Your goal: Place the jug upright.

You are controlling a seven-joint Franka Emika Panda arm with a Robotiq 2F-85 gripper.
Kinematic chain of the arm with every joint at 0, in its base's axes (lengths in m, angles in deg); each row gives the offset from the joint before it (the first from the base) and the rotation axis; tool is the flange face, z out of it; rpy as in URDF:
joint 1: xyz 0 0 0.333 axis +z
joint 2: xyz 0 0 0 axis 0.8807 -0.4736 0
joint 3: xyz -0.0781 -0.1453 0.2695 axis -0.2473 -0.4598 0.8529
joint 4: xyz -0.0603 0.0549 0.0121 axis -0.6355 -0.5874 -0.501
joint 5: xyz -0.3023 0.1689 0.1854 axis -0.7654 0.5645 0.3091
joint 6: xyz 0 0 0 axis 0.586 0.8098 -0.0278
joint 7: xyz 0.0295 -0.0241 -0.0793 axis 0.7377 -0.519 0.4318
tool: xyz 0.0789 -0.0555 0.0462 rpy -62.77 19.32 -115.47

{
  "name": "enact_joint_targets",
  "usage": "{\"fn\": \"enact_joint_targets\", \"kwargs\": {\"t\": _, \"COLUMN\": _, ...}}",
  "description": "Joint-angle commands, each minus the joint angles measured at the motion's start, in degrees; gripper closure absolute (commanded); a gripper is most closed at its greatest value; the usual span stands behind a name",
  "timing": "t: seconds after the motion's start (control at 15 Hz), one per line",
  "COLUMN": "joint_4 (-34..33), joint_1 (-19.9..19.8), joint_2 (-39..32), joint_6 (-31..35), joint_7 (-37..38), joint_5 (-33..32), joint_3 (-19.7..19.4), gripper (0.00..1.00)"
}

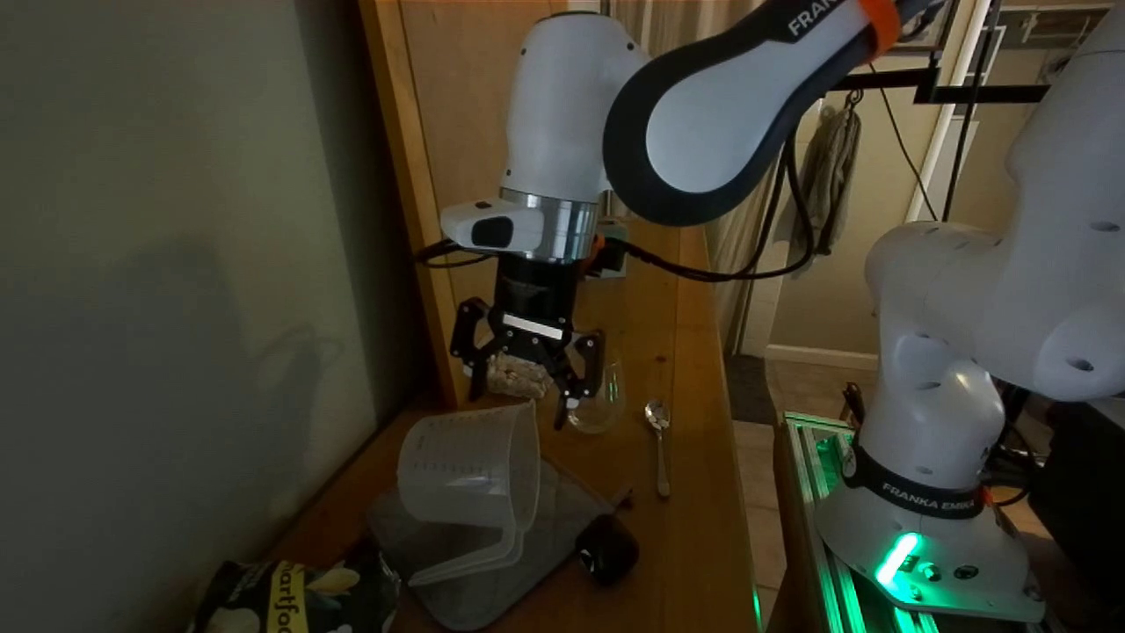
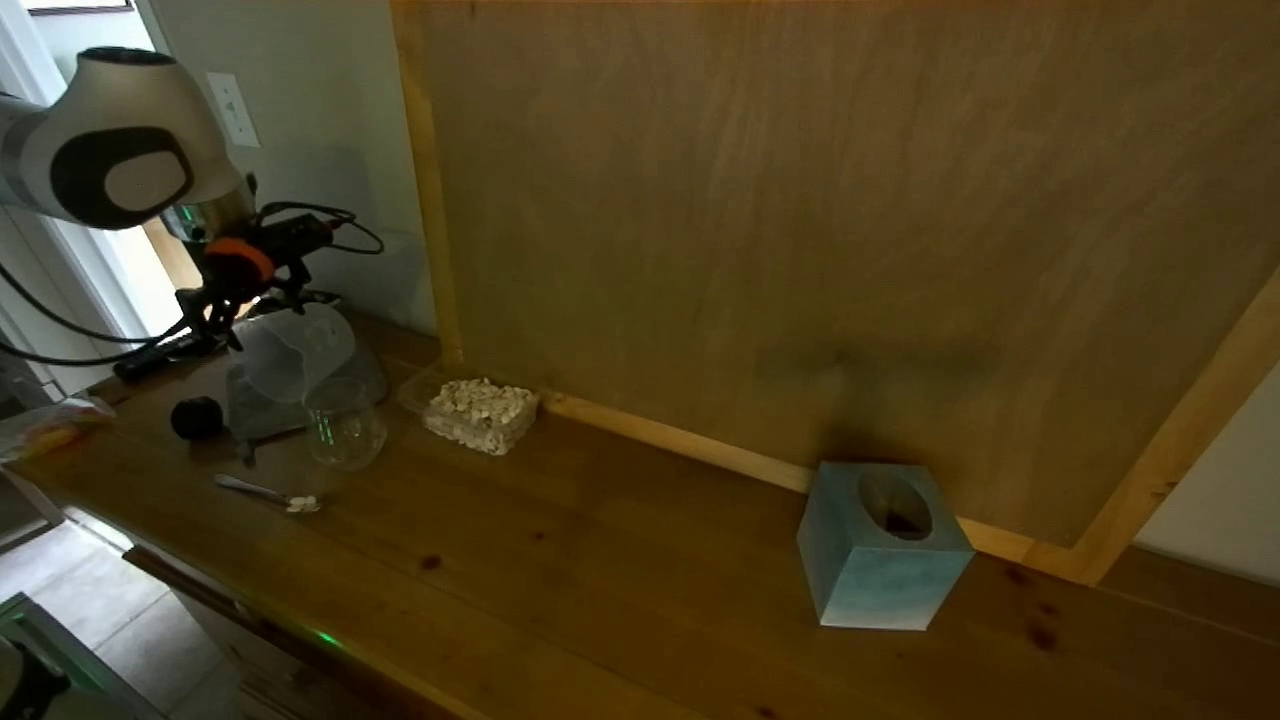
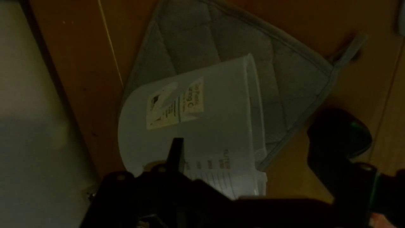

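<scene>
Gripper [image 1: 519,406] hangs spread near the jug [image 1: 461,466] lying on its side, while a clear tub [image 2: 511,436] holds pale pieces [image 2: 482,399].

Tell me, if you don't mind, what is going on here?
A robot arm is being used to set a jug upright. The jug lies on its side on a gray quilted pad, so that is not done yet. The gripper is near it with its jaws apart and nothing held; whether it touches the jug, I can't tell. A spoon and a clear glass are nearby.
</scene>
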Motion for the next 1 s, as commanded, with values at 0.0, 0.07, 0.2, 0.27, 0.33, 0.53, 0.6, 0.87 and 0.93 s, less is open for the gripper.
{"fn": "enact_joint_targets", "kwargs": {"t": 0.0, "joint_4": 1.3, "joint_1": 1.1, "joint_2": 0.5, "joint_6": 2.2, "joint_7": -4.4, "joint_5": 4.2, "joint_3": -1.3, "gripper": 0.26}}
{"fn": "enact_joint_targets", "kwargs": {"t": 0.07, "joint_4": 1.2, "joint_1": 0.9, "joint_2": 0.4, "joint_6": 2.1, "joint_7": -4.7, "joint_5": 4.9, "joint_3": -1.3, "gripper": 0.32}}
{"fn": "enact_joint_targets", "kwargs": {"t": 0.2, "joint_4": 1.1, "joint_1": 0.7, "joint_2": 0.4, "joint_6": 1.8, "joint_7": -5.3, "joint_5": 5.7, "joint_3": -1.3, "gripper": 0.48}}
{"fn": "enact_joint_targets", "kwargs": {"t": 0.27, "joint_4": 1.1, "joint_1": 0.6, "joint_2": 0.4, "joint_6": 1.8, "joint_7": -5.5, "joint_5": 5.9, "joint_3": -1.3, "gripper": 0.56}}
{"fn": "enact_joint_targets", "kwargs": {"t": 0.33, "joint_4": 1.0, "joint_1": 0.6, "joint_2": 0.5, "joint_6": 1.7, "joint_7": -5.7, "joint_5": 6.1, "joint_3": -1.4, "gripper": 0.62}}
{"fn": "enact_joint_targets", "kwargs": {"t": 0.53, "joint_4": 0.9, "joint_1": 0.4, "joint_2": 0.5, "joint_6": 2.1, "joint_7": -5.6, "joint_5": 6.1, "joint_3": -1.4, "gripper": 0.82}}
{"fn": "enact_joint_targets", "kwargs": {"t": 0.6, "joint_4": 0.9, "joint_1": 0.4, "joint_2": 0.5, "joint_6": 2.4, "joint_7": -5.6, "joint_5": 6.2, "joint_3": -1.5, "gripper": 0.88}}
{"fn": "enact_joint_targets", "kwargs": {"t": 0.87, "joint_4": 0.8, "joint_1": 0.5, "joint_2": 1.1, "joint_6": 4.2, "joint_7": -5.4, "joint_5": 5.7, "joint_3": -1.8, "gripper": 0.98}}
{"fn": "enact_joint_targets", "kwargs": {"t": 0.93, "joint_4": 1.0, "joint_1": 0.6, "joint_2": 1.2, "joint_6": 4.5, "joint_7": -5.4, "joint_5": 5.8, "joint_3": -1.9, "gripper": 0.97}}
